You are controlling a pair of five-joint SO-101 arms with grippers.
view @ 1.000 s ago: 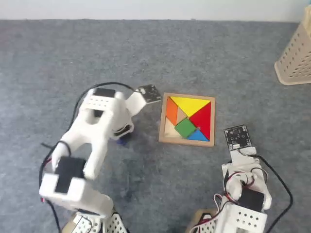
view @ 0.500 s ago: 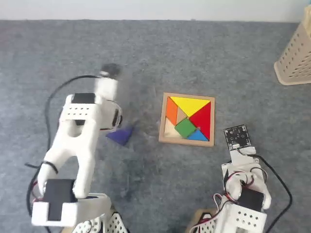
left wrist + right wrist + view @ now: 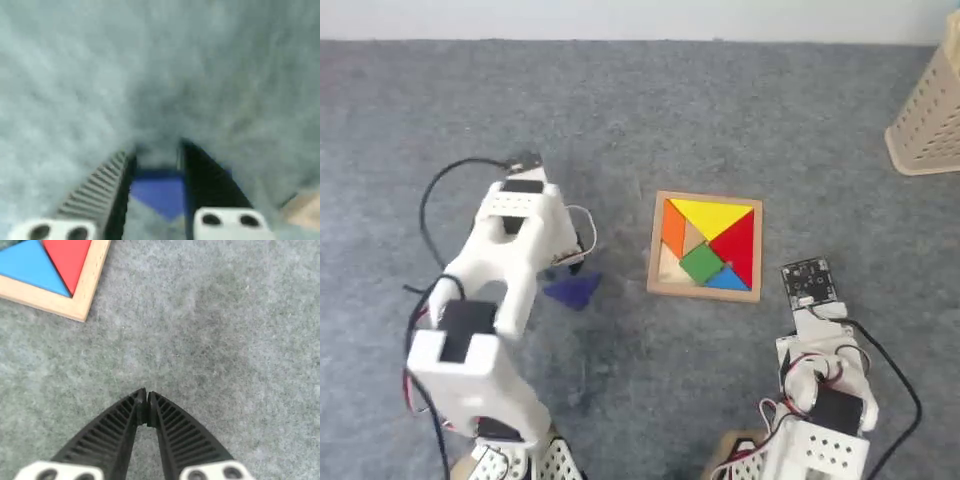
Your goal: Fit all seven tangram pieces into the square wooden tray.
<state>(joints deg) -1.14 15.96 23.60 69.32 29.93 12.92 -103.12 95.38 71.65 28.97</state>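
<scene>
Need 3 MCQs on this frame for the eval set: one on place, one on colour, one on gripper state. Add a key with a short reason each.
1. Where is the purple-blue triangle relative to the wooden tray?
A) inside it
B) on the carpet, apart from it
C) leaning on its rim

2. What colour is the piece along the tray's edge farthest from the arms?
A) green
B) yellow
C) blue

3. How do the jaws of the right gripper stand?
A) wide open
B) shut on a piece
C) shut, holding nothing

Key:
1 B: bare carpet lies between triangle and tray.
2 B: the yellow triangle runs along that edge in the high view.
3 C: the jaws meet over bare carpet in the right wrist view.
</scene>
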